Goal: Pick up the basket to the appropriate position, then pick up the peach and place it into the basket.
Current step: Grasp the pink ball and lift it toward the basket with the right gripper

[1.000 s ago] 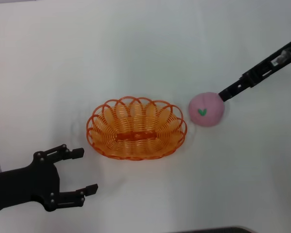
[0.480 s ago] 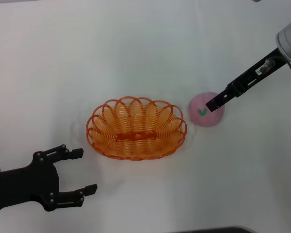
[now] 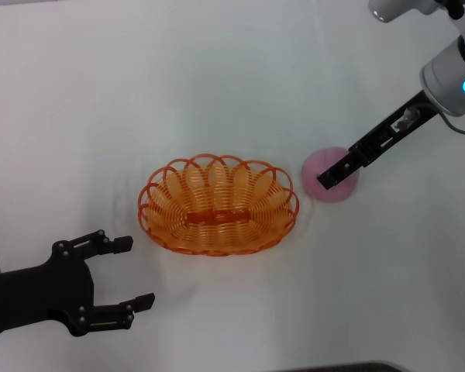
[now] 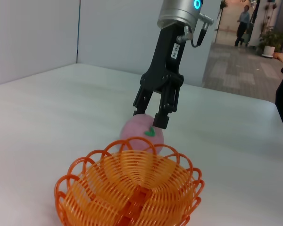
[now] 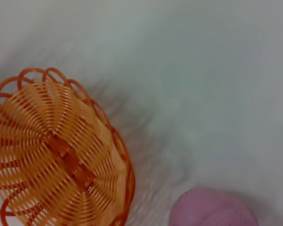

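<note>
orange wire forms the basket (image 3: 218, 204), which is set on the white table (image 3: 217, 85) at the middle. the pink peach (image 3: 329, 175) is seen just to its right, on the table. the right gripper (image 4: 151, 117) is held over the peach, fingers spread. the left gripper (image 3: 127, 273) is parked near left, spread wide, apart from the basket.

Black left pincer (image 3: 124, 273); black right pincer (image 4: 153, 113) on a silver wrist with a cyan ring light.
</note>
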Controlling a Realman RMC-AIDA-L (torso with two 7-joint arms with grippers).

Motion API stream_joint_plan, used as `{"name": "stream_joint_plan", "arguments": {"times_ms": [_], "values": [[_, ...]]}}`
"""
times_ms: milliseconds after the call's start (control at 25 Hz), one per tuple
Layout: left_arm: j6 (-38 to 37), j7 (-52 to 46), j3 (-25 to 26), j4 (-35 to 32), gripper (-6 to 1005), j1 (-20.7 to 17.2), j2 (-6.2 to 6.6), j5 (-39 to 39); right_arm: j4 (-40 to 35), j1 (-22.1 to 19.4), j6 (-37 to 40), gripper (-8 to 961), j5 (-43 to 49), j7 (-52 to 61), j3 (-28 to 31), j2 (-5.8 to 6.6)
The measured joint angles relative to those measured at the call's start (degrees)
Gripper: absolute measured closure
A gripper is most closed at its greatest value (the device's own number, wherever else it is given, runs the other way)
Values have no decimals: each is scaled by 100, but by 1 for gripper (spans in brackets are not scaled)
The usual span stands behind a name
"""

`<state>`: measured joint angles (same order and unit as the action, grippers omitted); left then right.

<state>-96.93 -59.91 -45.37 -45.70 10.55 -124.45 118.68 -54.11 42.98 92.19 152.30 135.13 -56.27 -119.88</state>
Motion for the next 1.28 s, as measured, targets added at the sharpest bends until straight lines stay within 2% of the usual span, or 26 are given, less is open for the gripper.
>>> {"name": "stream_joint_plan", "arguments": {"times_ms": [400, 640, 840, 1040, 1280], "values": [[-1, -56, -28, 0, 124, 3, 0, -2, 73, 1, -143, 7, -44, 45, -78, 0], [-17, -91, -34, -1, 123, 10, 0, -3, 111, 5, -238, 105, -30, 88, -257, 8], [-66, -147, -30, -38, 124, 26, 8, -3, 105, 8, -256, 326, -27, 144, -440, 9], [-92, -149, 0, -62, 123, 26, 9, 1, -50, -16, -237, 578, -36, 128, -299, 31], [-97, -156, 9, -62, 124, 32, 8, 5, -350, -56, 43, 653, -68, -6, 65, 44]]}}
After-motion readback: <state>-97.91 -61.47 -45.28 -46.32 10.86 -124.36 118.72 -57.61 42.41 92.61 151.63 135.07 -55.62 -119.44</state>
